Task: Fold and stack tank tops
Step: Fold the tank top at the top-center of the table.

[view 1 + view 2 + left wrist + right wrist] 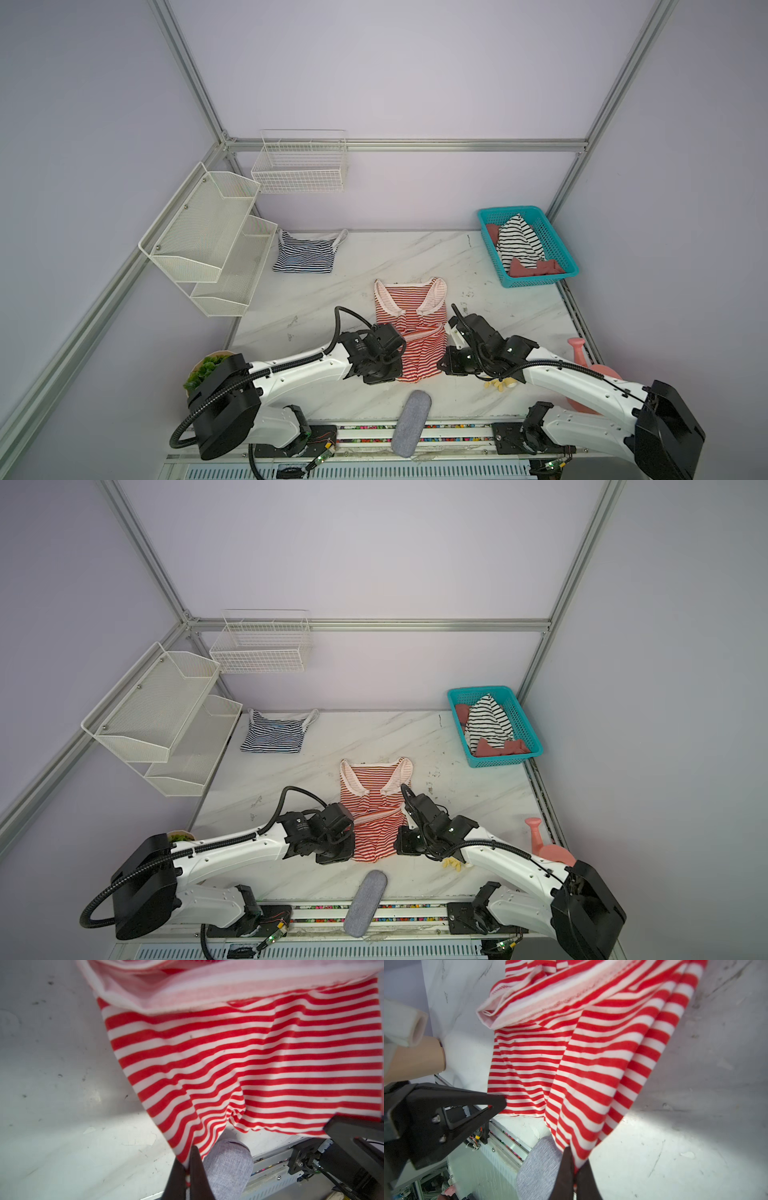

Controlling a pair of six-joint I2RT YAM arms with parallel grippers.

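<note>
At 11 o'clock on the marble table (374, 257), the navy-and-white tank top (305, 255) is lying folded, well apart from both arms. The left gripper (187, 1164) is pinching a hem corner of the red-and-white tank top (409, 316) at the shirt's 7 o'clock, jaws pressed together on the cloth, its arm reaching in low from 8 o'clock. The right gripper (574, 1167) is clamping the opposite hem corner at 5 o'clock, jaws pressed tight on fabric, its arm angling in from 4 o'clock, near the grey felt case (410, 424).

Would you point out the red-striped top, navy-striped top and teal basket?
red-striped top (409, 300), in a top view, chest
navy-striped top (305, 259), in a top view, middle
teal basket (540, 279), in a top view, front wall
</note>
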